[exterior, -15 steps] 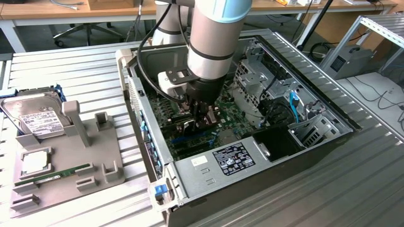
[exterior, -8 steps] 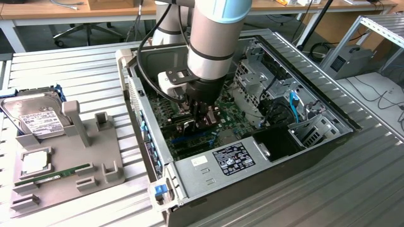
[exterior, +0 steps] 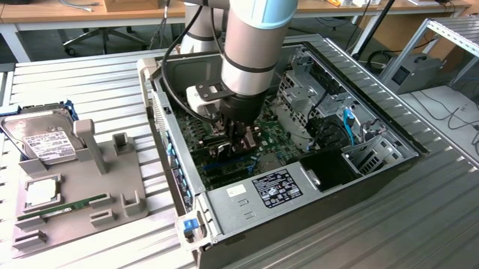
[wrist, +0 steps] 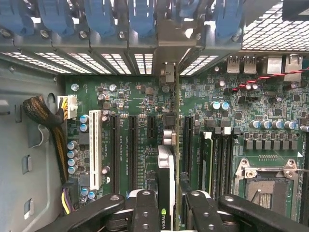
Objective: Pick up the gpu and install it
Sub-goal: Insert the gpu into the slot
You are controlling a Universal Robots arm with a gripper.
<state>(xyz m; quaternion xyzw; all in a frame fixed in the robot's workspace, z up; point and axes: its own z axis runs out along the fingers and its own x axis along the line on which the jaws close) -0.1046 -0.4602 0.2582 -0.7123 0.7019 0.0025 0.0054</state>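
One gpu point(wrist: 165, 181) in hand point(wrist: 168, 205), inside computer case point(exterior: 247, 199).

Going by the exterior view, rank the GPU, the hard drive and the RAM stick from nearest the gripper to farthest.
1. GPU: clamped edge-on in the gripper, inside the case above the motherboard.
2. Hard drive: outside the case, on the holder's far end at the exterior view's left.
3. RAM stick: on the holder's near end, lower left.

Ribbed grey sheet-metal table point(exterior: 90, 84) with a dull sheen; open bare-steel computer case point(exterior: 224, 204), matt. Green circuit board point(wrist: 140, 101) with glossy solder points, blue plastic slot clips point(wrist: 96, 17), and matt grey plastic holder tray point(exterior: 97, 185).
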